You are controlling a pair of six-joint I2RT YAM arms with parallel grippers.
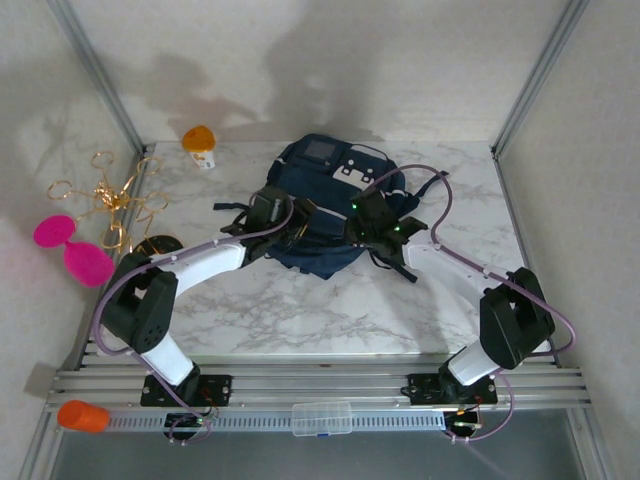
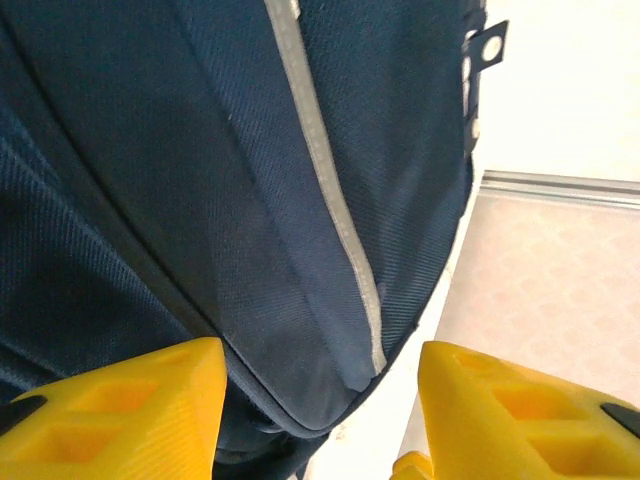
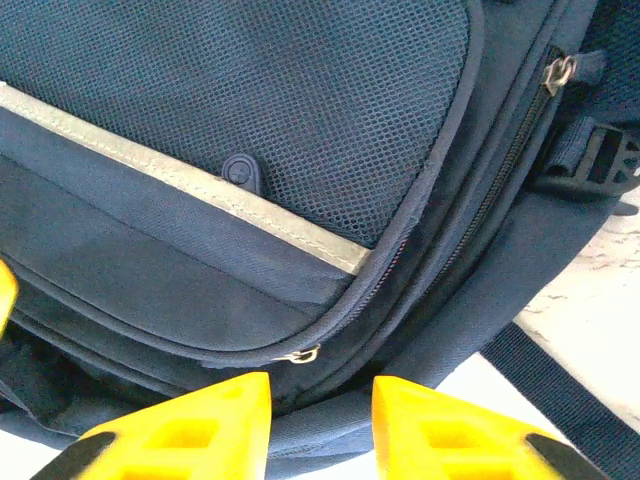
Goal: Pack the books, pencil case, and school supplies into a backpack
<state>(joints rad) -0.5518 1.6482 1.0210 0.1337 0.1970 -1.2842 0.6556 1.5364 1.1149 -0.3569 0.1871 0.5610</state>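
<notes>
Backpack [image 1: 335, 165] with left end effector [image 2: 320, 395] and right end effector [image 3: 320, 420] both parted at its near edge; best clamp fabric squarely, avoiding straps [image 3: 552, 386].

We see a white marble-look tabletop [image 1: 300, 320] w/ grey veins, boxed in on 3 sides by plain white walls: back wall [image 1: 400, 50], left wall [image 1: 40, 120], right wall [image 1: 600, 180]. Silver alu posts [image 1: 95, 70] run up the rear corners. Slotted alu rails [image 1: 320, 383] line the near edge. Light is soft & even; faint grey shadows fall on the back wall.
</notes>
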